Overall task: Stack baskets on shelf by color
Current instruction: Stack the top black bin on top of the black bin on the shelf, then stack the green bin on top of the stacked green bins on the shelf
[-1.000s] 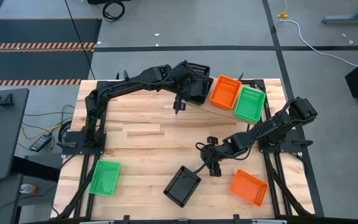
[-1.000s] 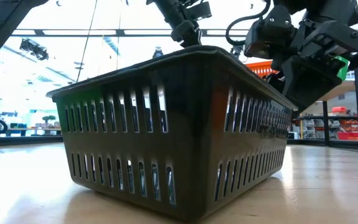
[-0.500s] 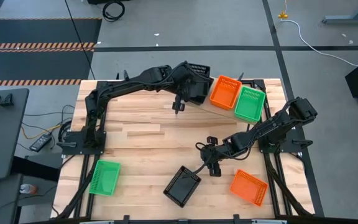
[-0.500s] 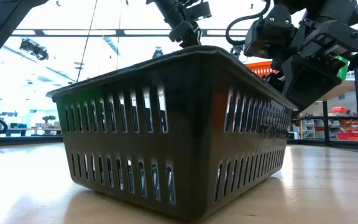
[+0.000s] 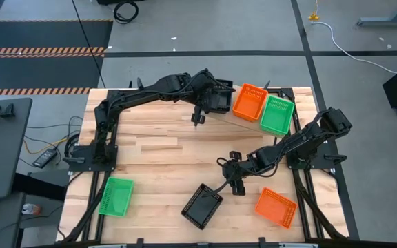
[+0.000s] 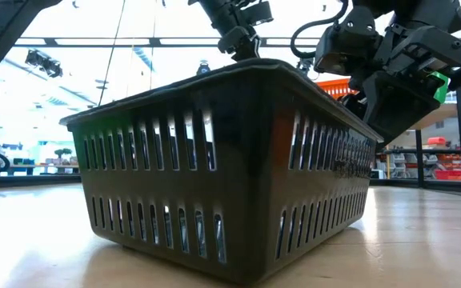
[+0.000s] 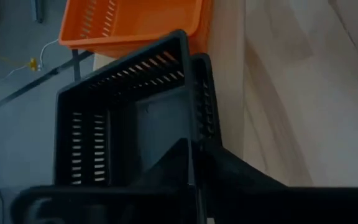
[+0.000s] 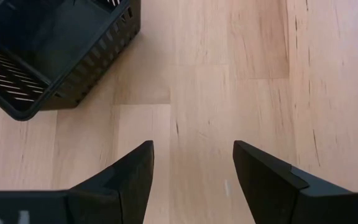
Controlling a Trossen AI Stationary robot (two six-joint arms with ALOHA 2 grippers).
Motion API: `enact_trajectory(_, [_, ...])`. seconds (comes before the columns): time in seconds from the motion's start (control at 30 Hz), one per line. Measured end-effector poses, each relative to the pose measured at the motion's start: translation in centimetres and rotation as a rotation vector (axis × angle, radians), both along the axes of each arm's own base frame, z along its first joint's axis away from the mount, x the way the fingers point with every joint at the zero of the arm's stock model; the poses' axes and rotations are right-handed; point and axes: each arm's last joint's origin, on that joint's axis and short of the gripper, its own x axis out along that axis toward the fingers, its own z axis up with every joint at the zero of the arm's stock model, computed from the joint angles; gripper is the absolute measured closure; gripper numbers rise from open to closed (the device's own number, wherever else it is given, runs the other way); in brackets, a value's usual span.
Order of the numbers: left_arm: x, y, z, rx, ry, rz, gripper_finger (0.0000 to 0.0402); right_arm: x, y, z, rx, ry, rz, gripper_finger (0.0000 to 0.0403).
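Note:
My left gripper (image 5: 207,98) reaches to the shelf (image 5: 296,103) at the table's far edge and is shut on a black basket (image 5: 217,95). In the left wrist view a second black rim (image 7: 205,93) shows close beside the held basket (image 7: 104,124). An orange basket (image 5: 249,101) and a green basket (image 5: 277,114) stand on the shelf to its right. Another black basket (image 5: 202,204), a green one (image 5: 116,196) and an orange one (image 5: 276,207) rest flat on the tabletop near its near edge. My right gripper (image 5: 238,183) hovers open beside that black basket (image 8: 48,56). My left gripper holds the black basket by one side wall (image 7: 191,134), one finger (image 7: 166,171) inside the basket and the other finger (image 7: 235,177) outside. The basket sits about level, open side up. Whether it rests on the black basket below, I cannot tell.
In the low view the near black basket (image 6: 214,160) fills the foreground, with my right gripper (image 6: 398,80) above and behind it. Bare slatted tabletop (image 5: 157,151) lies between the two arms. Black shelf legs (image 5: 302,186) run along the table's right side.
The black basket in my left gripper has shifted slightly toward the table's near edge; its far rim now shows closer to the gripper. My right arm has kept still.

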Motion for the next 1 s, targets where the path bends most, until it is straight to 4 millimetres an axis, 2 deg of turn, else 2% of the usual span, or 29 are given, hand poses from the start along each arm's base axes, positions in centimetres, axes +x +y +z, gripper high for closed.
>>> enact_trajectory(0.3, [-0.3, 0.1, -0.2, 0.018, 0.042, 0.071, 0.0317, 0.0, 0.0, 0.0, 0.000, 0.000, 0.000, 0.0176])
enact_trajectory(0.63, [-0.9, 0.5, -0.5, 0.023, 0.092, 0.148, 0.0306, 0.0, 0.0, 0.0, 0.000, 0.000, 0.000, 0.0176])
enact_trajectory(0.83, [-0.7, -0.2, -0.1, 0.011, 0.074, 0.150, 0.0305, 0.0, 0.0, 0.0, 0.000, 0.000, 0.000, 0.0176])
enact_trajectory(1.0, [-0.7, -1.7, -0.3, -0.009, 0.108, 0.154, 0.0304, 0.0, 0.0, 0.0, 0.000, 0.000, 0.000, 0.0176])
